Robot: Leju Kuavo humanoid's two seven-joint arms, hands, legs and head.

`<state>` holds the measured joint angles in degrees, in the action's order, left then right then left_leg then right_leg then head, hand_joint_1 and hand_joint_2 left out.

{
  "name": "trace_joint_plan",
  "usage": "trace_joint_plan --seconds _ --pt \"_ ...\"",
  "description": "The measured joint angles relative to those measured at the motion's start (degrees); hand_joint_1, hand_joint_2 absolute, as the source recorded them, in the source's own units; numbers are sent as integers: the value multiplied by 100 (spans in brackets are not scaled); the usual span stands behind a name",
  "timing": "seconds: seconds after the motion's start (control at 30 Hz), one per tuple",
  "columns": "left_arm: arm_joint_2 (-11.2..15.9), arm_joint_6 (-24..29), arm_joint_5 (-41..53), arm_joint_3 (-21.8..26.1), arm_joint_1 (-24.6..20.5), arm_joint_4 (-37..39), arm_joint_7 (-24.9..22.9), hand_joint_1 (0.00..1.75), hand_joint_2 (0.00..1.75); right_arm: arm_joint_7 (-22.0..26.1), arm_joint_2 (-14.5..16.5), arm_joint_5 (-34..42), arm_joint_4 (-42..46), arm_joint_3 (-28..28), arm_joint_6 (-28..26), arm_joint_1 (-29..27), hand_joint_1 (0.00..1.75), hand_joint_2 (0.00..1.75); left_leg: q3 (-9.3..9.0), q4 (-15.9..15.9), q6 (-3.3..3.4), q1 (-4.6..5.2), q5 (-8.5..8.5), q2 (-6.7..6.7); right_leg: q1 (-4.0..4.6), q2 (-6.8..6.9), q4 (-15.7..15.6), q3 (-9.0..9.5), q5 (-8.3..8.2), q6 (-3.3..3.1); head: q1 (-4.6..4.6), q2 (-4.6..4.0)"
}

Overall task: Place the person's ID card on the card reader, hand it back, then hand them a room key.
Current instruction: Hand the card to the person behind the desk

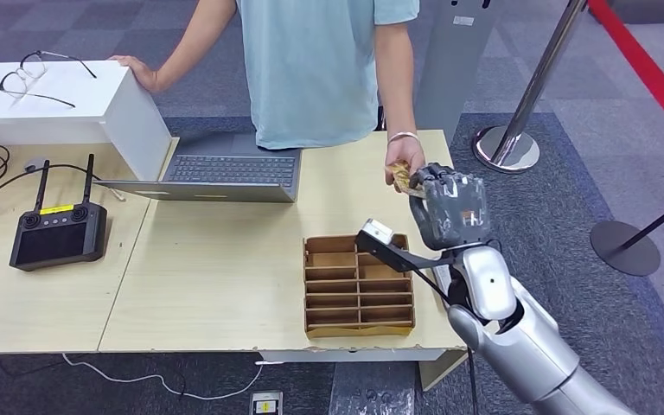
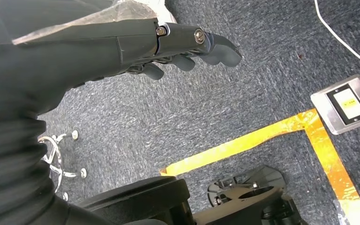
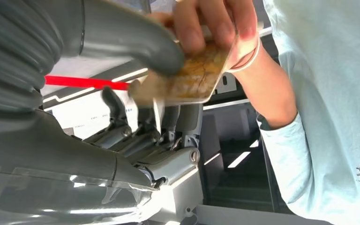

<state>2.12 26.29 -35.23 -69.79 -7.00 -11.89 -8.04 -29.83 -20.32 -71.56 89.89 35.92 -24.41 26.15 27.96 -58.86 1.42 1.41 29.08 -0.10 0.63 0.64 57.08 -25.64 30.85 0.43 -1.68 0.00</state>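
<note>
Item: card handover at the desk edge. The right hand (image 1: 451,207) was raised at the far right corner of the wooden desk (image 1: 225,268), meeting the person's hand (image 1: 402,169). Between them sat a yellowish patterned card (image 3: 187,77), the robot's thumb (image 3: 136,42) on one face and darker fingers beneath, the person's fingertips pinching the opposite end. Both parties held it at once.

Step, as judged: a pass between hands; whether ID card or room key, and in which direction, could not be told. The next move would call for one side to let go cleanly, without bending the card.

Left hand (image 2: 187,51): hanging over grey carpet, fingers loosely extended, holding nothing.

Views compared: the head view placed the exchange beside the compartmented cardboard tray (image 1: 359,285), with laptop (image 1: 225,173) and handheld controller (image 1: 59,233) further left; the card showed there as a sliver. The right wrist view gave the grip and the card's face.
</note>
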Motion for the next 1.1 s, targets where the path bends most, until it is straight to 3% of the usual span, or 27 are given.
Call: trace_joint_plan --seconds 0.07,0.13,1.1 --pt "0 -2 0 0 0 0 -1 0 175 0 2 2 -31 20 -5 -1 11 175 0 0 0 0 0 0 0 0 0 0 0 0 1 0" --pt "0 -2 0 0 0 0 -4 0 175 0 5 2 -56 37 -12 -2 0 175 0 0 0 0 0 0 0 0 0 0 0 0 1 0" --pt "-2 -3 -84 22 12 0 -42 0 175 -66 47 424 122 83 -30 -139 0 175 -1 0 0 0 0 0 0 0 0 0 0 0 0 0"
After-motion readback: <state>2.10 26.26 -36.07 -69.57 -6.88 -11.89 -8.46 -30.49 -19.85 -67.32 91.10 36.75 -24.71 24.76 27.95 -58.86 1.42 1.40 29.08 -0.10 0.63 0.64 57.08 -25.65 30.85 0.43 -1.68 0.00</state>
